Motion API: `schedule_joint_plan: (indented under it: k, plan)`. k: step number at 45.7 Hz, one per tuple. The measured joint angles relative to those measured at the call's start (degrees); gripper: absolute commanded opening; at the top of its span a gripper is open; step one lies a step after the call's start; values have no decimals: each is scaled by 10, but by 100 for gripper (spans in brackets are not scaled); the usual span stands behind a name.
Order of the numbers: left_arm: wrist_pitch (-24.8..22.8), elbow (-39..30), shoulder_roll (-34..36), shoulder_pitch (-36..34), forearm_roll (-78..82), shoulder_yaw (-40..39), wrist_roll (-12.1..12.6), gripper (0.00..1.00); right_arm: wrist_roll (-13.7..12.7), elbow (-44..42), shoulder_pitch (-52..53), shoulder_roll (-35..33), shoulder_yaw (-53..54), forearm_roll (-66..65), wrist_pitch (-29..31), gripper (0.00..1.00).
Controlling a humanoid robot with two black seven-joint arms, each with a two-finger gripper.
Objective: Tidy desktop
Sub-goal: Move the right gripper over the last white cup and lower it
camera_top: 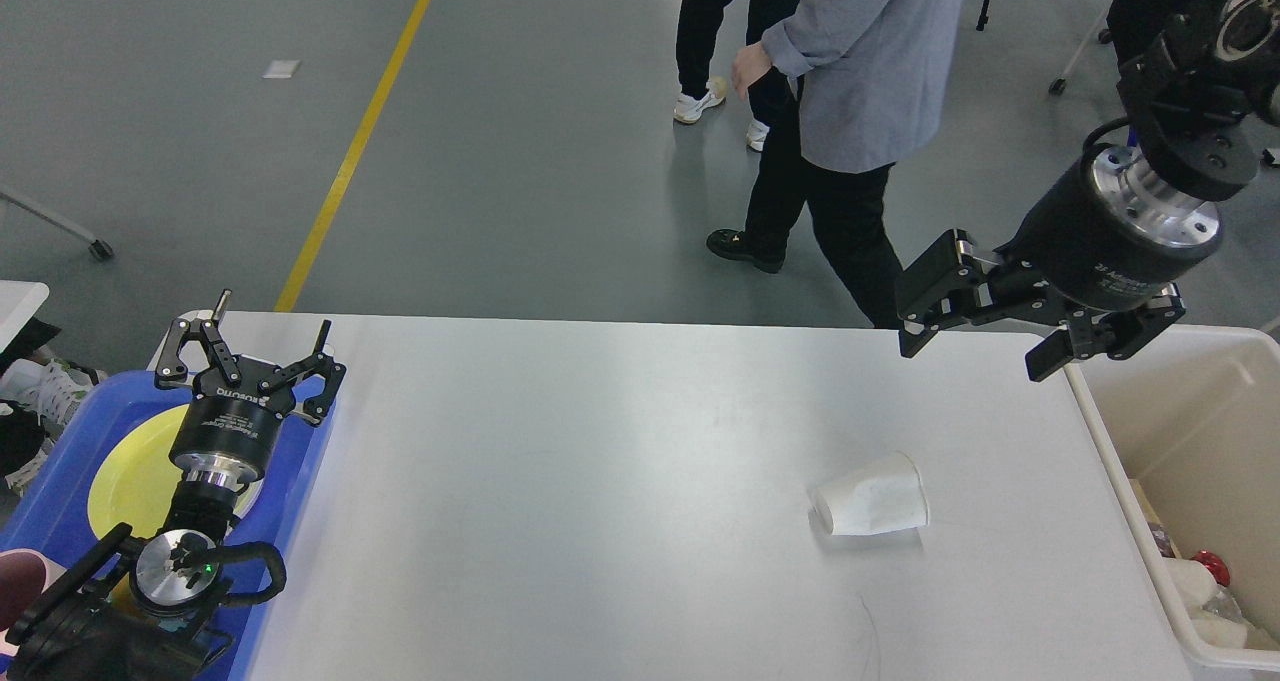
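The white desktop (600, 481) fills the middle of the head view. A crumpled white paper cup (872, 508) lies on its side at the right of the desktop. My left gripper (272, 313) is open and empty, held over the far end of the blue tray (300, 466) at the left. My right gripper (975, 346) is open and empty, raised above the far right edge of the desktop, up and to the right of the cup and beside the bin.
A yellow plate (130, 471) lies in the blue tray. An off-white bin (1115, 451) at the right edge holds rubbish, including a red item (1212, 564). People (850, 81) stand beyond the far edge.
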Motion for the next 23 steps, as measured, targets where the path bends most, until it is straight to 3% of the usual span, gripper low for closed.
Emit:
schedule_joint_plan:
  k: [12, 23]
  plan:
    - [0, 0, 0, 0, 0, 0, 0, 96, -9, -37, -83, 11, -1, 47, -77, 100]
    - [0, 0, 0, 0, 0, 0, 0, 96, -85, -95, -213, 46, -1, 247, -147, 100]
